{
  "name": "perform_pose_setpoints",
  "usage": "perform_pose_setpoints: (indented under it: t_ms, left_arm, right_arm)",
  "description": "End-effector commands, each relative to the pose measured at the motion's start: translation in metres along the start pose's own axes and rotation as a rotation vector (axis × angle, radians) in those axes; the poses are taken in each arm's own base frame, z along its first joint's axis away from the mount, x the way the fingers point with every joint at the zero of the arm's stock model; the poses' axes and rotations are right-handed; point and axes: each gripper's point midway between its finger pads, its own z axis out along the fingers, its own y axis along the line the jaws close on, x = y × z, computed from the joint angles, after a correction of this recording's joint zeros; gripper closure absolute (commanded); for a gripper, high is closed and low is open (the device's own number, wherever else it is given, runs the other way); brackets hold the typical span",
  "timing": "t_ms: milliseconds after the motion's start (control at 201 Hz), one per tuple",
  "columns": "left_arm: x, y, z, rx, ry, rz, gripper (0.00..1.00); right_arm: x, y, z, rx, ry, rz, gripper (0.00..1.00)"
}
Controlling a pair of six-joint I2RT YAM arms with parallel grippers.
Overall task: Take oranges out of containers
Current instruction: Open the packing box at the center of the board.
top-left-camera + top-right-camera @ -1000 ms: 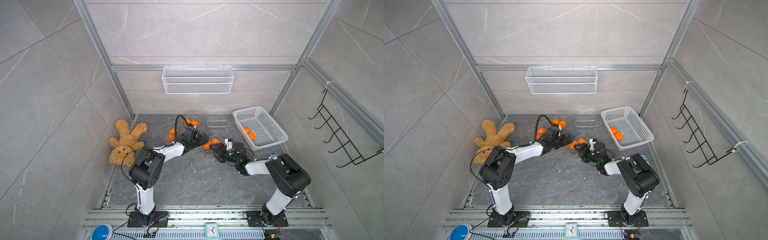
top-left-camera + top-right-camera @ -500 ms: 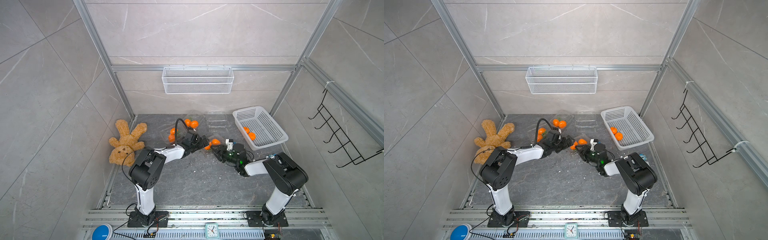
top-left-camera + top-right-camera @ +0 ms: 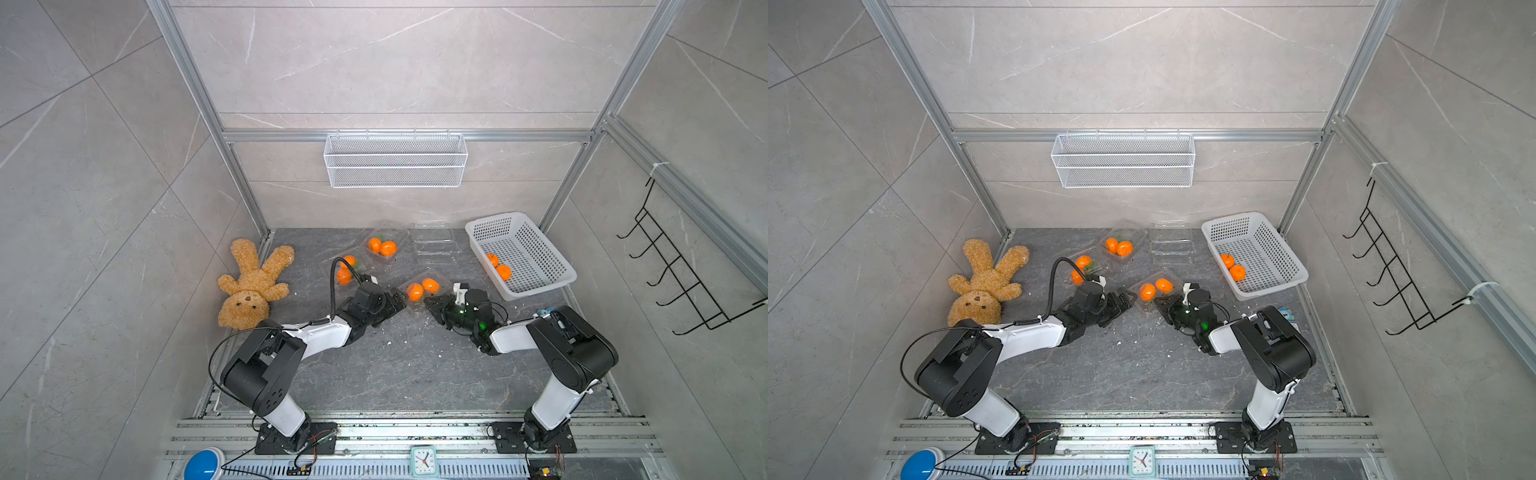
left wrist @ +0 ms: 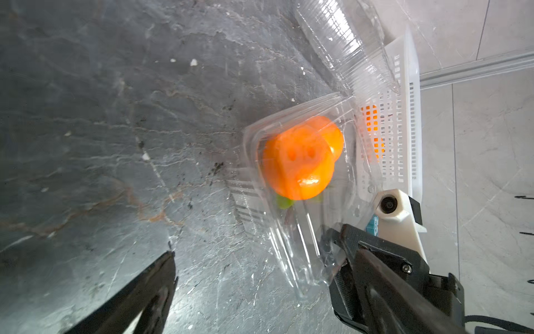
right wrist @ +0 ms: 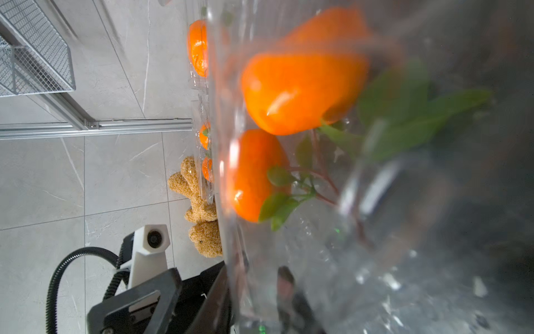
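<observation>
A clear container holding two oranges sits mid-floor between my grippers. My right gripper has its jaws part open around that container's near wall, which shows between the two fingers. My left gripper stands open on the container's other side, with its flap close to one finger. Two more containers hold oranges further back. A fourth container has none in it.
A white perforated basket at the back right holds two oranges. A teddy bear lies at the left wall. A wire mesh basket hangs on the back wall. Black hooks stick out of the right wall.
My left gripper has drawn back to the middle container's side. My right gripper's jaws have narrowed around that container's wall.
</observation>
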Motion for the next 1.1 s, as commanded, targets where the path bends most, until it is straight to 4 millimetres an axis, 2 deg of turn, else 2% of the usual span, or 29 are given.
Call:
perform_pose_setpoints:
  t_ms: [0,175,489,818,1092]
  left_arm:
    - [-0.012,-0.01,-0.007,0.068,-0.074,-0.065,0.04]
    - [-0.007,-0.003,-0.001,0.115,-0.082,-0.123,0.06]
    - [0.003,-0.005,0.005,0.159,-0.091,-0.144,0.07]
    - [0.012,0.004,0.017,0.21,-0.113,-0.265,0.12]
    - [0.017,0.007,0.021,0.218,-0.111,-0.283,0.12]
  right_arm:
    - [0.0,0.009,-0.002,0.014,0.001,-0.012,0.74]
    - [-0.002,0.016,-0.002,0.001,0.005,0.053,0.75]
    - [-0.004,0.027,0.001,-0.059,0.007,0.123,0.76]
    - [-0.007,0.03,0.0,-0.075,-0.009,0.166,0.76]
    - [-0.007,0.031,0.001,-0.085,-0.013,0.182,0.77]
